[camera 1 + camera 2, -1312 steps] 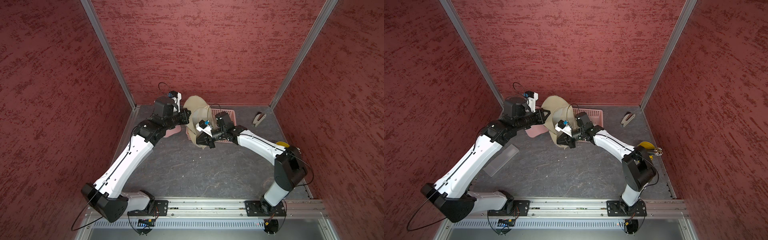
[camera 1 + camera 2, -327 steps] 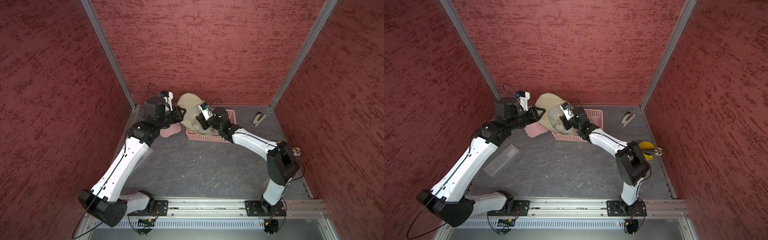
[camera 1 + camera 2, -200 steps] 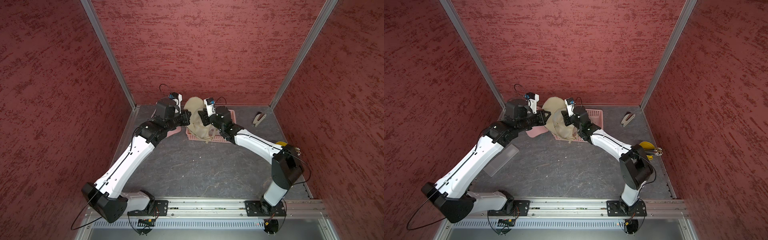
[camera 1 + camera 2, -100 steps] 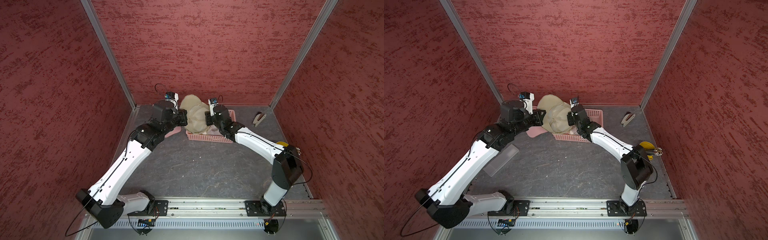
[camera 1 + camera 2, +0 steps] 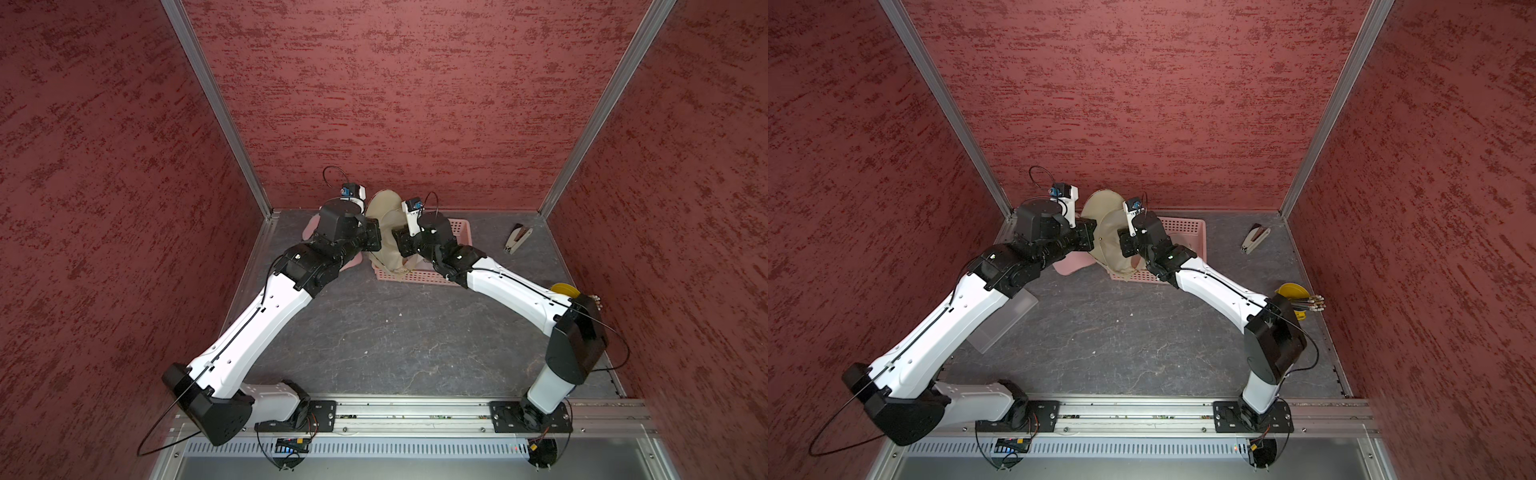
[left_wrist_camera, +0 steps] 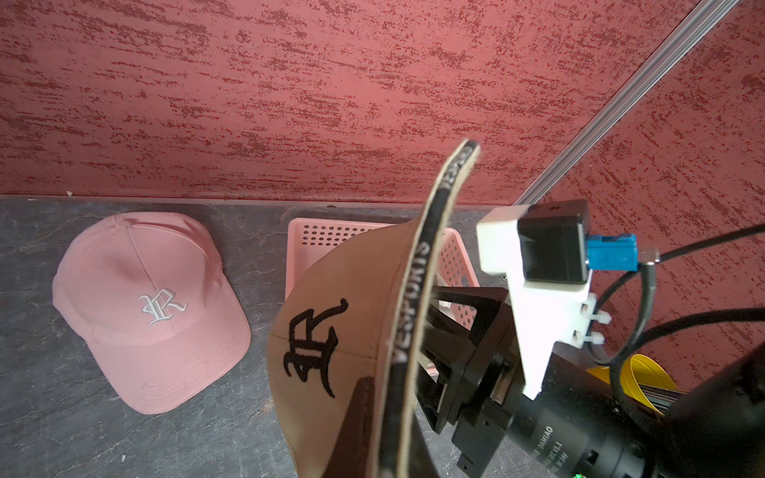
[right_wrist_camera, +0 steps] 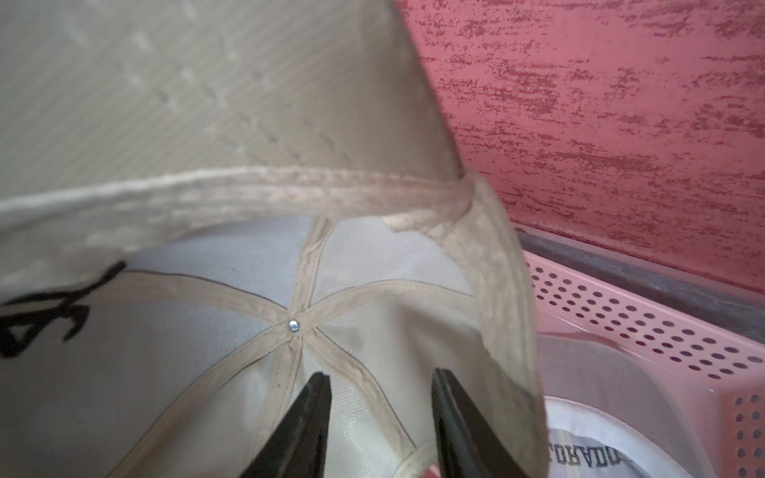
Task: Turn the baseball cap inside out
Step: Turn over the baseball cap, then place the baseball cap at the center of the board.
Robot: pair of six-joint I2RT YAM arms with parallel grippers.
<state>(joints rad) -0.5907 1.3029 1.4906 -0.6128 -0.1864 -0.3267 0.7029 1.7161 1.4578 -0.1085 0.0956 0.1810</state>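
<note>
Noted beige cap [image 5: 386,232] held clear of the table [image 5: 374,332], between both arms, over the end of pink basket [image 5: 459,227] nearest the left arm; cannot tell whether touching the basket rim. Logo side out toward the left wrist camera, so crown not yet turned

Found left gripper [image 6: 374,414] pressed together on the black sweatband [image 6: 418,289] at the cap's rim; the sole hold on the cap, judging by both wrist views

Found right gripper [image 7: 381,376] inside the crown, jaws spread, pinching nothing, tips against the lining just short of the rivet [image 7: 293,325]

Risks, judged from this pose:
- Pushing the crown through with spread tips: likely snag on a seam tape or slide across the lining, denting one panel instead of inverting the dome
- Pushing beyond the strength of the single rim pinch: band dragged out of the left jaws, then a drop into the basket onto white cap [image 7: 600,438], or onto the table beside pink cap [image 6: 153,310]
- Stiff front panel behind the logo: expected to spring back, leaving a half-turned crown
- Upright brim [image 5: 380,203] close to back wall [image 5: 415,124]: possible knock, or twist in the grip, on any swing backwards
- Closing here: lining pinched only, a pull rather than a push
</note>
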